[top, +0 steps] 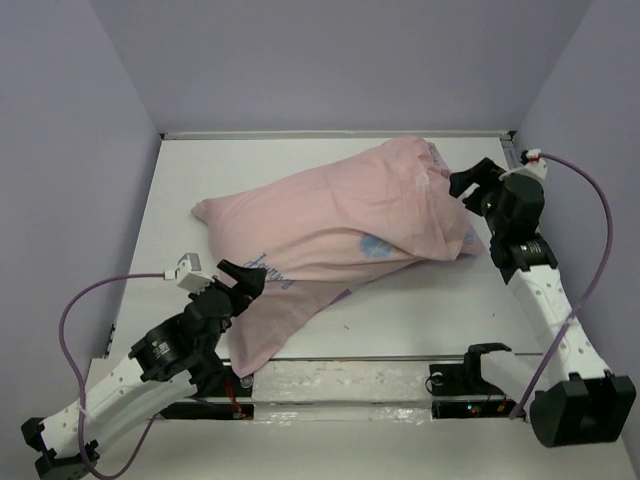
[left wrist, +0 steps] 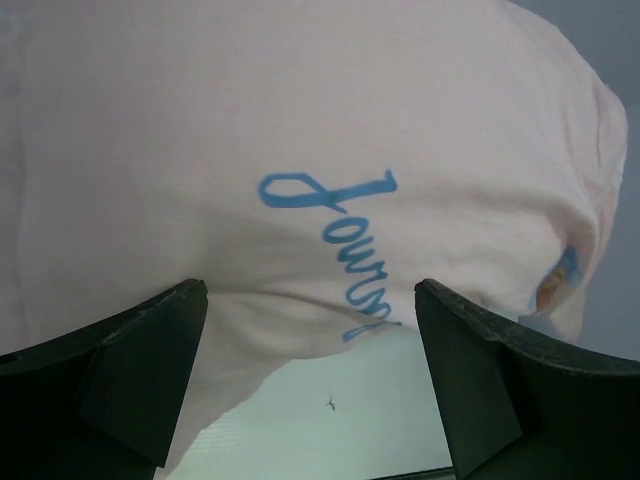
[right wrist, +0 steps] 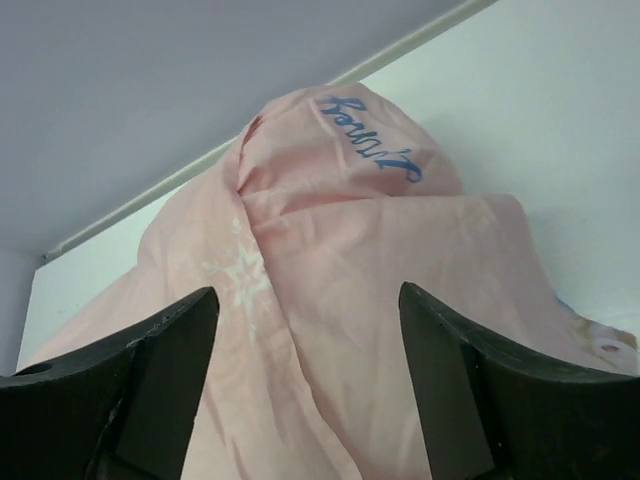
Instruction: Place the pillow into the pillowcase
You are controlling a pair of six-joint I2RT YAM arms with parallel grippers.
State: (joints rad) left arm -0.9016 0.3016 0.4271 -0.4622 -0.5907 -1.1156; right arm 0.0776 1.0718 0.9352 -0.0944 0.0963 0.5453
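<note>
— Where is the plump white pillow?
— Hidden. The bulging pale pink fabric pillowcase [top: 340,225], lying from 9 to 2 o'clock across the white worktop [top: 400,320], probably holds it.
— And the hands?
— Both are spread and grip nothing. The left hand [top: 245,278] is at 7 o'clock by the slack end, the right hand [top: 470,185] at 2 o'clock.
— The risk?
— If that slack end is the mouth, a tug there could slide the pillow out.

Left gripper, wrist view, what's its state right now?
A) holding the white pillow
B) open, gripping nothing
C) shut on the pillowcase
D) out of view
B: the left gripper has its fingers spread wide apart, and the pillowcase lies beyond them, not pinched.
</note>
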